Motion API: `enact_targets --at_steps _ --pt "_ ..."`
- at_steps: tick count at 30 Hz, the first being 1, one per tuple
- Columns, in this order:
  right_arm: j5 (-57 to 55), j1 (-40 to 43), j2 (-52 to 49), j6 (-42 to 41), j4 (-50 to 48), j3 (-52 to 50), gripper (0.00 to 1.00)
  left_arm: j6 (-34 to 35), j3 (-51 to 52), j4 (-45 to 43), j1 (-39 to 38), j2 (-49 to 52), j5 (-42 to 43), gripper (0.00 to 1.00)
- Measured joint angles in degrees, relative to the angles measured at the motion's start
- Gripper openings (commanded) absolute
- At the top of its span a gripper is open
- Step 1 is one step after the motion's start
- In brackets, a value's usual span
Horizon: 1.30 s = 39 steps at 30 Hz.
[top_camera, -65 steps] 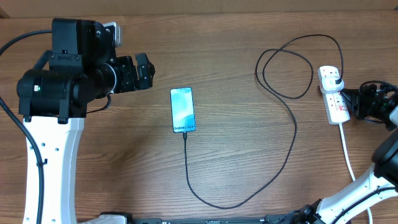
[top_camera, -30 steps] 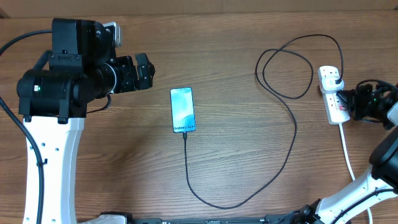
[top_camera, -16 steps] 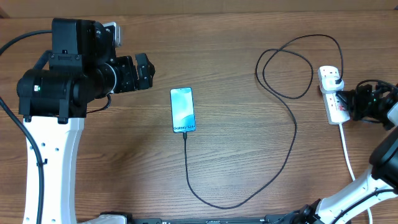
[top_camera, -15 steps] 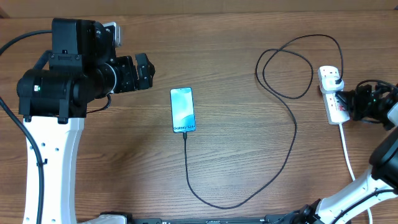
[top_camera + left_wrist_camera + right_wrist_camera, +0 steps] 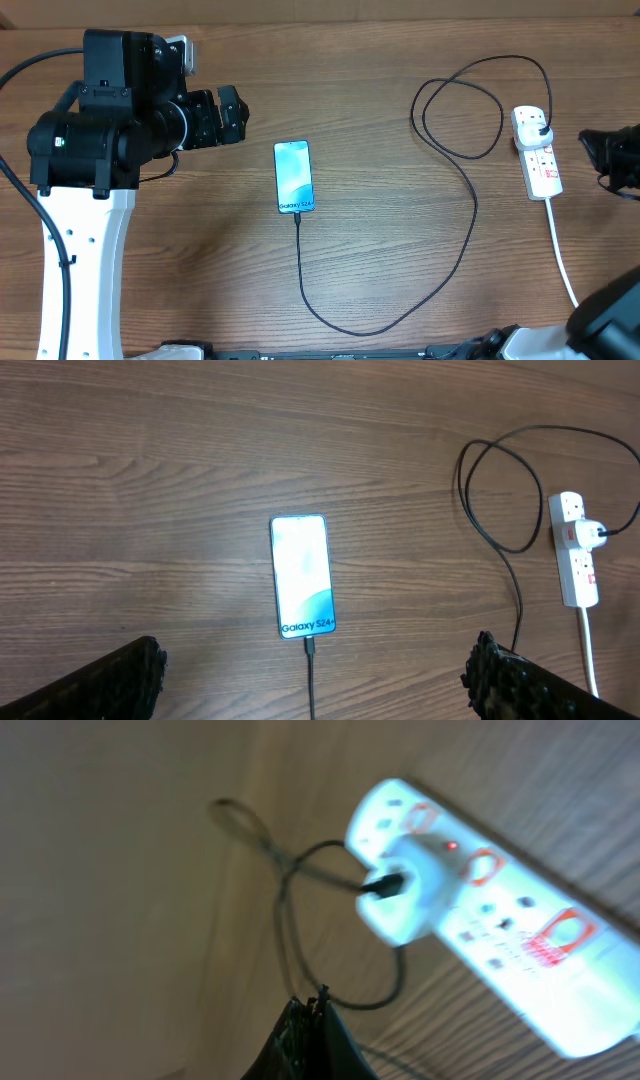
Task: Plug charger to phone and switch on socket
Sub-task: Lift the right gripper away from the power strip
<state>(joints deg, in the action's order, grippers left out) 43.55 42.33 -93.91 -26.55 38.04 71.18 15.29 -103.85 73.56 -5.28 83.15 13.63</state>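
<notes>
The phone (image 5: 294, 176) lies face up mid-table, its blue screen reading "Galaxy S24"; it also shows in the left wrist view (image 5: 303, 576). The charger cable (image 5: 470, 210) runs from the phone's lower end, loops right and ends in a plug in the socket (image 5: 538, 160), a white power strip at the right. In the right wrist view the socket (image 5: 520, 935) shows a small red light beside the plug (image 5: 400, 895). My left gripper (image 5: 232, 113) is open, up and left of the phone. My right gripper (image 5: 592, 152) is shut and empty, right of the socket, apart from it; its tips also show in the right wrist view (image 5: 312, 1012).
The socket's thick white cord (image 5: 561, 255) runs down toward the table's front right edge. The cable forms a large loop (image 5: 460, 110) left of the socket. The wooden tabletop (image 5: 380, 90) spans the view.
My right gripper has pulled back to the right, away from the socket it was touching half a second ago. The left arm, phone and cable have not moved.
</notes>
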Motion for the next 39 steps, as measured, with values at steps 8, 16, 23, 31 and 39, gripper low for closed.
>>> enact_targets --at_steps 8,16,23,31,39 --pt "-0.79 -6.62 12.22 4.66 5.73 0.0 0.04 0.0 0.0 -0.02 0.0 0.0 -0.02 1.0" --pt "-4.0 -18.69 23.1 6.86 8.52 0.02 0.04 0.0 0.0 0.0 0.0 0.0 -0.02 0.99" --pt "-13.4 -34.4 24.92 9.07 17.55 3.89 0.04 0.0 0.0 0.0 0.0 0.0 0.0 0.99" --pt "-31.12 -49.44 24.94 11.17 29.49 16.83 0.04 0.0 0.0 0.02 0.0 0.0 0.0 0.99" --pt "-41.11 -54.75 27.61 16.35 35.74 23.56 0.04 0.0 0.0 0.0 0.0 0.0 -0.02 0.99"
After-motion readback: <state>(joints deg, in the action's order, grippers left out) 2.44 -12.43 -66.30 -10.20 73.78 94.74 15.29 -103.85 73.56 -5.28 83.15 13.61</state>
